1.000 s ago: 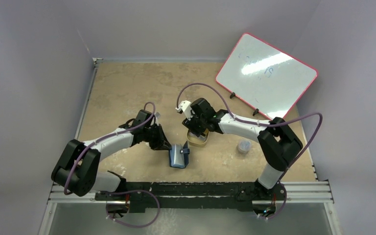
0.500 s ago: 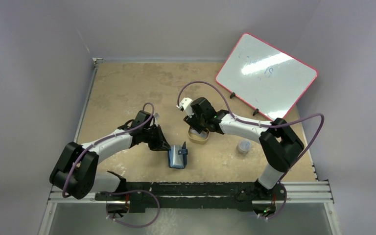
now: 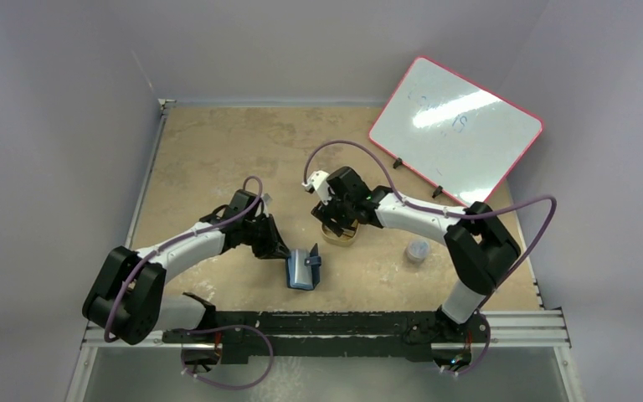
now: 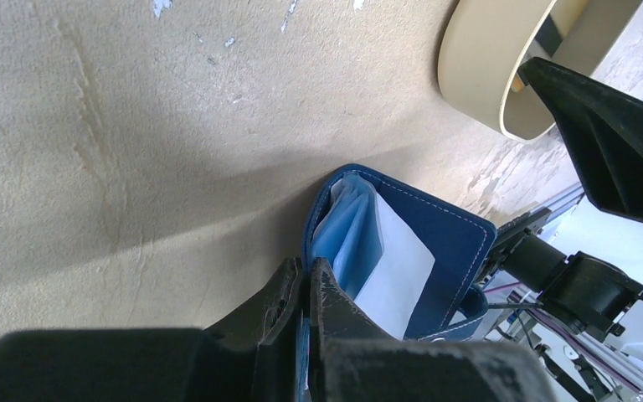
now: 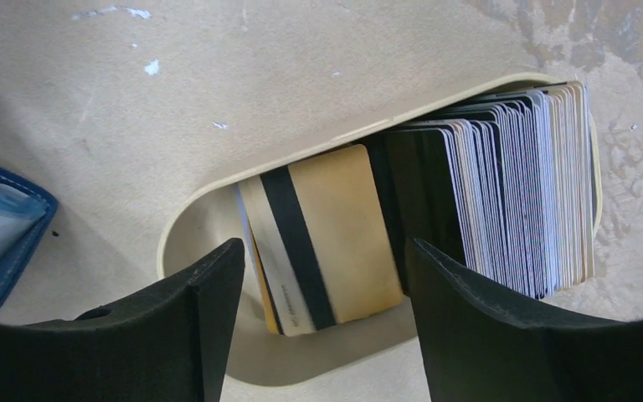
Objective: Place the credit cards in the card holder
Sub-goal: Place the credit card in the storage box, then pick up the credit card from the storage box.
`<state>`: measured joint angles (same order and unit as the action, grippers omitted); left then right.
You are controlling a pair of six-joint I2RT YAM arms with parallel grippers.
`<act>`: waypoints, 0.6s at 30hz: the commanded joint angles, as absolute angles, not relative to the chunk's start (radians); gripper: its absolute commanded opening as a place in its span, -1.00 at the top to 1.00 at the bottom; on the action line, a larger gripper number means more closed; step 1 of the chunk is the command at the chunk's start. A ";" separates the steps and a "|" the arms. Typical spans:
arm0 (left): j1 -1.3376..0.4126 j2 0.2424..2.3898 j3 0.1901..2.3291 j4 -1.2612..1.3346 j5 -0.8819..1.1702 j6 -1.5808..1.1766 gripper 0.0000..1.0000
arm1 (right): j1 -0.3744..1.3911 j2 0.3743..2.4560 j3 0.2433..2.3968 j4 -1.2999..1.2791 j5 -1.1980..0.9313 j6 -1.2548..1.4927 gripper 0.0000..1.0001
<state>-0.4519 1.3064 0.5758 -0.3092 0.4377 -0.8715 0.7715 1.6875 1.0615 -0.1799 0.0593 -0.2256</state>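
The navy-blue card holder [image 3: 303, 270] stands open on the table near the front middle. My left gripper [image 3: 285, 249] is shut on its left flap; in the left wrist view the fingers [image 4: 335, 301] pinch the blue edge of the holder [image 4: 435, 243], whose pale inner sleeves show. The credit cards [image 5: 486, 180] stand in a stack in a tan oval tray [image 5: 218, 209]; a gold card with a black stripe [image 5: 326, 234] leans loose at the stack's left. My right gripper [image 3: 340, 219] hangs open over the tray [image 3: 339, 237], jaws either side of the gold card, not touching it.
A white board with a red rim [image 3: 455, 126] leans at the back right. A small grey round cap [image 3: 417, 250] lies right of the tray. Walls close the left and back sides. The metal rail [image 3: 343, 322] runs along the front edge.
My right gripper has shifted slightly over the tray. The left gripper and card holder have nudged a little left and forward, still gripped.
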 commanded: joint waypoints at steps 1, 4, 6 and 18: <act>-0.447 1.284 0.591 -0.317 0.434 -0.851 1.00 | 0.758 1.641 1.130 -0.199 -0.002 -0.193 -0.46; -0.448 1.276 0.593 -0.323 0.433 -0.848 1.00 | 0.739 1.622 1.140 -0.201 -0.007 -0.182 -0.45; -0.447 1.267 0.595 -0.323 0.434 -0.848 1.00 | 0.723 1.597 1.135 -0.186 0.002 -0.189 -0.44; -0.447 1.268 0.603 -0.308 0.438 -0.851 1.00 | 0.662 1.698 1.146 -0.114 0.158 -0.408 -0.61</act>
<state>-0.4519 1.2858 0.5758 -0.3271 0.4377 -0.8707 0.6758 1.6623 1.1007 -0.1478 0.1154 -0.3241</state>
